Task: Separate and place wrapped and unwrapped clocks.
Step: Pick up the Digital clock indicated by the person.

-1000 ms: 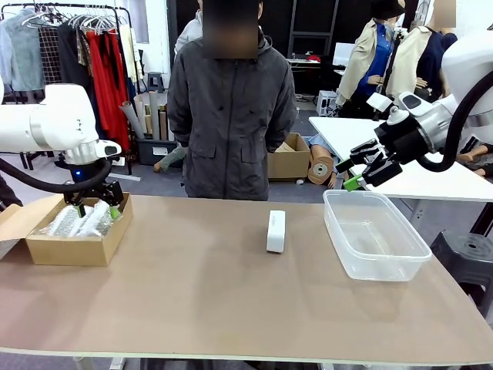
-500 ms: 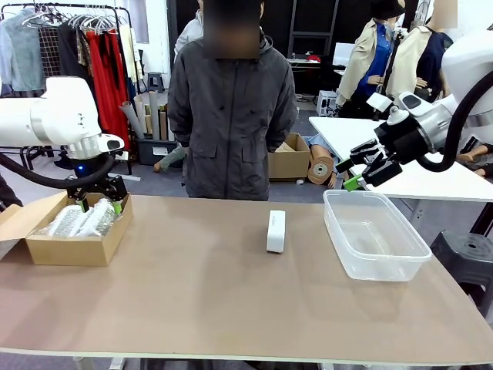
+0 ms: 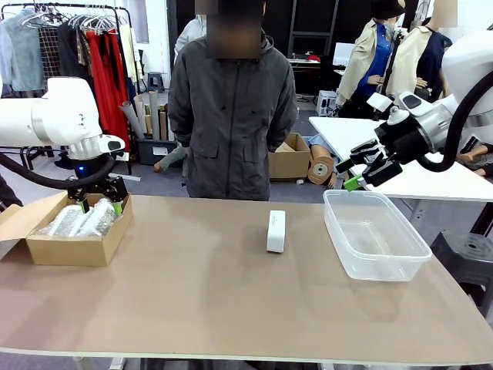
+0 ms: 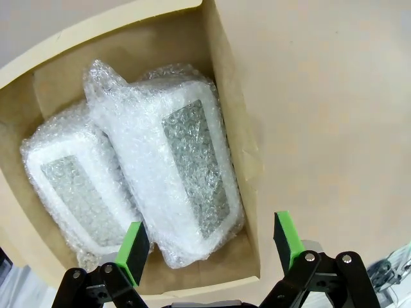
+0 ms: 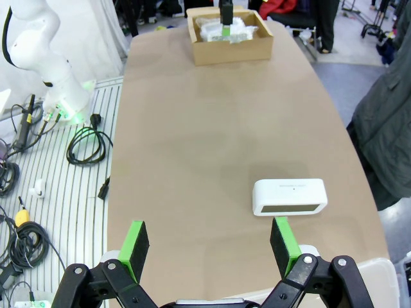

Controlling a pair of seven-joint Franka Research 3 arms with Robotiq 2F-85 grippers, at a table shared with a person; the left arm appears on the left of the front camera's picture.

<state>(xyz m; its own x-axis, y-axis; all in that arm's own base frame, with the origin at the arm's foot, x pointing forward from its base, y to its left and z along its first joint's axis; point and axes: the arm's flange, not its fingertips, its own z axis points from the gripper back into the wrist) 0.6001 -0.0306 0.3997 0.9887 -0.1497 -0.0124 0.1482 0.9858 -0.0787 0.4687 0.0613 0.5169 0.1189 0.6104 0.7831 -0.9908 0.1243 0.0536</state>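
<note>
One bare clock (image 3: 276, 230) stood on the table (image 3: 192, 308), long axis toward the person (image 3: 231, 123), nearer the wide-open right hand (image 3: 348, 175) than the equally wide left hand (image 3: 100, 206).

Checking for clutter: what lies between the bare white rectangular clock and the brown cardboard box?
Just bare tan tabletop from clock to box, in the front view.

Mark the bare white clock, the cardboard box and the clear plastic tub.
bare white clock (image 3: 276, 231), front view, middle of its body.
cardboard box (image 3: 69, 252), front view, its near wall.
clear plastic tub (image 3: 385, 268), front view, its near wall.
</note>
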